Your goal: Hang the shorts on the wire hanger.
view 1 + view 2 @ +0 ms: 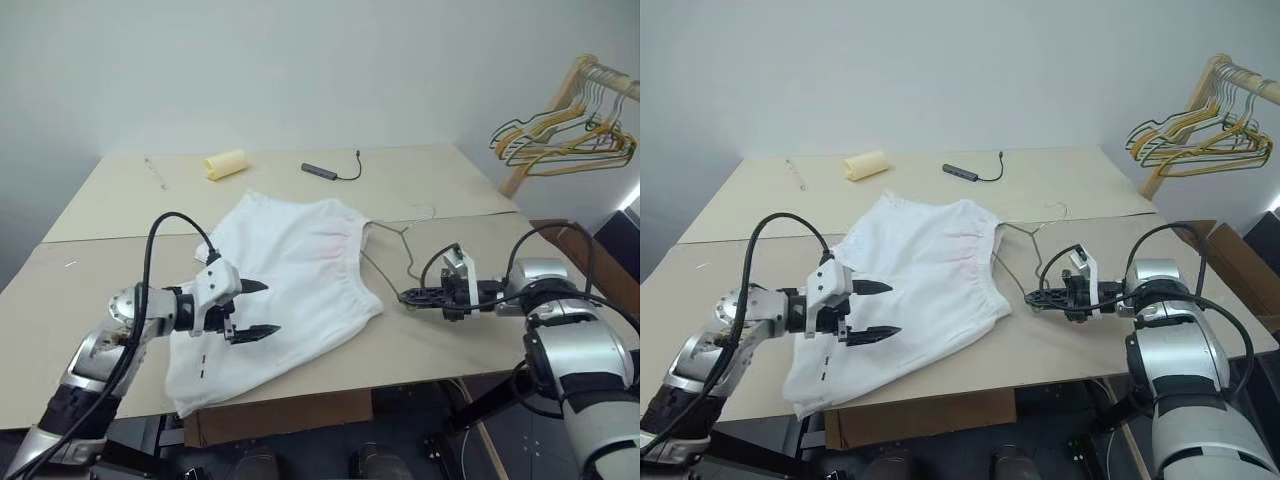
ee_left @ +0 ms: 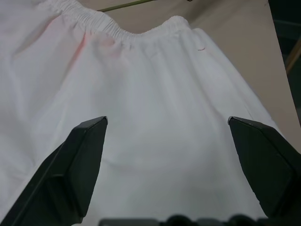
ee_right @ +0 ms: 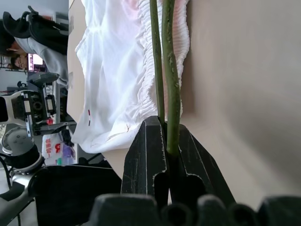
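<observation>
The white shorts (image 1: 295,270) lie flat in the middle of the table, waistband toward the right, with a faint pink spot near it. The thin wire hanger (image 1: 385,262) lies just right of the waistband, its hook (image 1: 425,211) pointing to the far side. My right gripper (image 1: 406,296) is shut on the hanger's near wire, which the right wrist view shows pinched between the fingers (image 3: 150,141). My left gripper (image 1: 270,308) hovers open over the shorts' near left part, with only cloth (image 2: 160,94) between its fingers (image 2: 80,165).
A yellow roll (image 1: 225,164) and a dark stick with a cable (image 1: 320,171) lie at the table's far side. A wooden rack (image 1: 575,80) with several hangers stands at the right. The table's front edge (image 1: 300,385) runs just below the shorts.
</observation>
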Motion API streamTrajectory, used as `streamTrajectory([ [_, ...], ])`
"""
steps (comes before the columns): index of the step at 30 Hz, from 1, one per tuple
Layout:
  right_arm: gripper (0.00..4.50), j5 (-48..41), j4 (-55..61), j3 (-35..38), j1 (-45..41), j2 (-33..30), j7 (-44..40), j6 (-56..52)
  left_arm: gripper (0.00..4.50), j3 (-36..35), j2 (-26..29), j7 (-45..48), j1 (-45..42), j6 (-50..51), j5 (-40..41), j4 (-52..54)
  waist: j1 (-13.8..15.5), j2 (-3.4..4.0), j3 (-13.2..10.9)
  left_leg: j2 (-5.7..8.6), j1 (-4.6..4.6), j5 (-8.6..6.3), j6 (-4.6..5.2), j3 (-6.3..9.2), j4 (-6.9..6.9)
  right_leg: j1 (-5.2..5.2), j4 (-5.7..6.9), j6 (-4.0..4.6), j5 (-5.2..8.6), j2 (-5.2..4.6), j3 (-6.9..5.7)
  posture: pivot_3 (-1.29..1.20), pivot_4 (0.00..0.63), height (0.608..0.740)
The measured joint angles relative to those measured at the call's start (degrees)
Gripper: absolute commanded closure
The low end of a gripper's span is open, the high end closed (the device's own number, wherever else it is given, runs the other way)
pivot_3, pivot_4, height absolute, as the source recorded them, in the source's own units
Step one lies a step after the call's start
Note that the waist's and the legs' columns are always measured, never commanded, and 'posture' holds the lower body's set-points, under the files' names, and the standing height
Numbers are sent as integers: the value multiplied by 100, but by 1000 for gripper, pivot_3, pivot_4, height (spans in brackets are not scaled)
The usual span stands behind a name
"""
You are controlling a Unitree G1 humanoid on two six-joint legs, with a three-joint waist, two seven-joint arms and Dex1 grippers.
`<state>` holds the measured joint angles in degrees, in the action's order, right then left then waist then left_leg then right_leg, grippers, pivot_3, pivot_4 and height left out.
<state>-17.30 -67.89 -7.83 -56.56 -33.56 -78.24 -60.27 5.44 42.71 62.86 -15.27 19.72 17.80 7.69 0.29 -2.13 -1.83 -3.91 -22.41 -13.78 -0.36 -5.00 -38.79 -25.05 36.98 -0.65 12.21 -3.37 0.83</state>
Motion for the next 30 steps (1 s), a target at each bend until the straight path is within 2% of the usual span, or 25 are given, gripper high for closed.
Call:
streamTrajectory([
  [4, 4500, 24, 1320, 419, 592, 124, 587, 800, 29, 89, -42, 80, -172, -132, -100, -233, -79, 1, 1, 0, -2, 0, 0, 2, 2, -1, 0, -7, 4, 1, 0, -2, 0, 740],
  [9, 4500, 144, 2925, 426, 1056, 313, 1412, 1216, 29, 105, 2, 261, -471, -341, -195, -416, -176, 5, -1, -1, -2, 0, -1, 0, 1, -3, 1, -6, 3, 0, 1, 5, 0, 740],
  [15, 4500, 478, 4066, 160, 1137, 305, 1758, 1835, 29, -85, 155, 509, -1586, -457, -161, -753, -228, 5, -1, 0, -4, 0, 0, 3, 1, -2, -2, -19, 11, 1, -1, 24, 0, 740],
  [23, 4500, 1025, 4946, -529, 1425, 244, 1711, 3038, 29, -664, 435, 922, -3231, -614, 62, -1933, -289, 5, -1, 0, -2, 0, 0, 2, 4, -1, -5, -35, 20, 2, 0, 45, 0, 740],
  [26, 4500, 1206, 5051, -771, 1493, 253, 1669, 3391, 29, -598, 460, 1223, -3471, -882, -34, -2587, -283, 5, -1, -1, 0, 1, 0, 2, 2, -1, 2, -35, 21, 3, -1, 51, 0, 740],
  [30, 4500, 1380, 5155, -1004, 1492, 310, 1584, 3607, 29, -177, 539, 2023, -3853, -1477, -451, -3715, -269, 5, -1, -1, -3, 1, 0, 1, 1, -2, 1, -32, 21, 3, -2, 51, 0, 740],
])
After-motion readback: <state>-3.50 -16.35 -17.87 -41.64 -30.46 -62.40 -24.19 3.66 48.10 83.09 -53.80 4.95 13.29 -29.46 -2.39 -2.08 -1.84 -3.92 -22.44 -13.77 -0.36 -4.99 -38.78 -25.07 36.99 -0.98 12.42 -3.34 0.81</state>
